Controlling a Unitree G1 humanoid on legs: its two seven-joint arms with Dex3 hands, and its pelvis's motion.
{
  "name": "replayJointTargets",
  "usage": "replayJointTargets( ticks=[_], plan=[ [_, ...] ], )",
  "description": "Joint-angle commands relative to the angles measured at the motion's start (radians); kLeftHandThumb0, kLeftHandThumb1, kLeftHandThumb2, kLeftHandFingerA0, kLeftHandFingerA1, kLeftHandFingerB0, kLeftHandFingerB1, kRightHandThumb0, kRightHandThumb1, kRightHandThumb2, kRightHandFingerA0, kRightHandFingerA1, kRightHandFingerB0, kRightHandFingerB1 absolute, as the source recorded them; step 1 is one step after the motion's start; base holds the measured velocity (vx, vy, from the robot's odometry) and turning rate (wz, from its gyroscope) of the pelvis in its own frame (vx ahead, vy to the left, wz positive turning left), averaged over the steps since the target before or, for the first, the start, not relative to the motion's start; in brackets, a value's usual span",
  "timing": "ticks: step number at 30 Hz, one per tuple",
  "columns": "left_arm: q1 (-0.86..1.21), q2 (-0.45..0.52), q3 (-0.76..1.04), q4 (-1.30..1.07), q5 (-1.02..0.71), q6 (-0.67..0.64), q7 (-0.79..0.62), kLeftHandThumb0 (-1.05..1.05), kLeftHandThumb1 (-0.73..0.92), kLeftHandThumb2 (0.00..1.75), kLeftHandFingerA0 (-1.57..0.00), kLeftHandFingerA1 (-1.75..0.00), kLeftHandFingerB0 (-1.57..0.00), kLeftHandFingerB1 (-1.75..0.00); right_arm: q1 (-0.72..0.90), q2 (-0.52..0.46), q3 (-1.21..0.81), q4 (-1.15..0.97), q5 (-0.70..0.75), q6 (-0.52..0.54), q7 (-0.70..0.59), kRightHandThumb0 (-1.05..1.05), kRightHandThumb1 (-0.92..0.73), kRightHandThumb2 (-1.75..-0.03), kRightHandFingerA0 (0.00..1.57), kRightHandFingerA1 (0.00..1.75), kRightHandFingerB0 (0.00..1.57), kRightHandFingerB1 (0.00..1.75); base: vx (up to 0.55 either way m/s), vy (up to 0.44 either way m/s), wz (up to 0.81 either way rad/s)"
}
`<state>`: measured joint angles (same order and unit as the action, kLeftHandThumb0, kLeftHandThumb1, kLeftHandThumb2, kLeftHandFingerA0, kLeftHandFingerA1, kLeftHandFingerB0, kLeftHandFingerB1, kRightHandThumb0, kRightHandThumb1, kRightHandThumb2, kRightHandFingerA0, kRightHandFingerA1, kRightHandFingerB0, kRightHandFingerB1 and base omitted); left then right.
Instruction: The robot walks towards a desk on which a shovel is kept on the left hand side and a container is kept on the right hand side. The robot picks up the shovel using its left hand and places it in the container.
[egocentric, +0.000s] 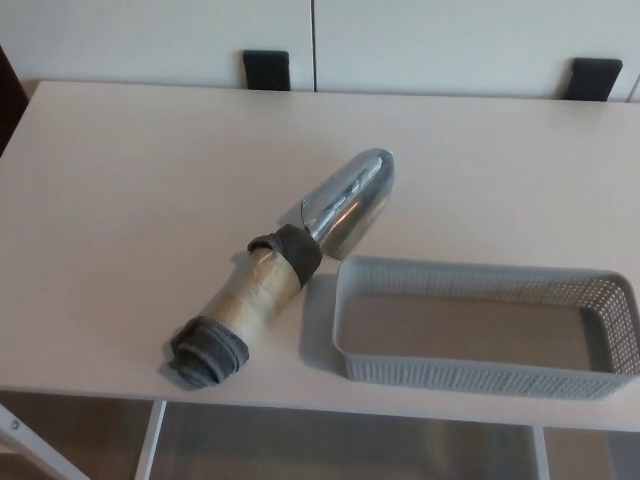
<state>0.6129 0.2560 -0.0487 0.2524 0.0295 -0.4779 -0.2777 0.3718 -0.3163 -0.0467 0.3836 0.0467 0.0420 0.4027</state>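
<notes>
The shovel (285, 270) lies diagonally on the desk (120, 200), its metal blade pointing up-right, just beside the left end of the empty container (480, 375). Neither robot hand shows, so their state cannot be told.

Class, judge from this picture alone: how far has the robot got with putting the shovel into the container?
Done: the robot looks down on the desk from close by. In hand: nothing; neither hand shows. Left: everything else. The shovel lies on the desk beside the container, which looks empty; it must be gripped, lifted and placed inside.
</notes>
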Motion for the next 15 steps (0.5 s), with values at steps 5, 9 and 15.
replayJointTargets(
  ticks=[5,9,15],
  plan=[
    [0.396,0.419,0.069,-0.903,-0.233,-0.059,-0.317,-0.64,0.42,0.82,-0.39,-0.52,-0.26,-0.45,-0.003,-0.016,0.015,0.013,-0.027,-0.027,-0.004,-0.48,-0.54,-0.71,0.21,0.46,0.18,0.41,0.0,0.0,0.0],
    [0.46,0.498,0.139,-1.002,-0.383,-0.088,-0.371,-0.66,0.55,0.58,-0.42,-0.38,-0.37,-0.35,0.019,-0.014,0.013,0.019,-0.022,-0.03,-0.003,-0.46,-0.56,-0.7,0.21,0.44,0.18,0.4,0.0,0.0,0.0],
    [0.473,0.595,0.278,-1.193,-0.763,-0.138,-0.462,-0.71,0.82,0.65,-0.38,-0.42,-0.33,-0.36,0.029,-0.017,0.021,0.017,-0.035,-0.04,-0.013,-0.46,-0.56,-0.71,0.22,0.44,0.18,0.4,0.0,0.0,0.0]
  ],
)
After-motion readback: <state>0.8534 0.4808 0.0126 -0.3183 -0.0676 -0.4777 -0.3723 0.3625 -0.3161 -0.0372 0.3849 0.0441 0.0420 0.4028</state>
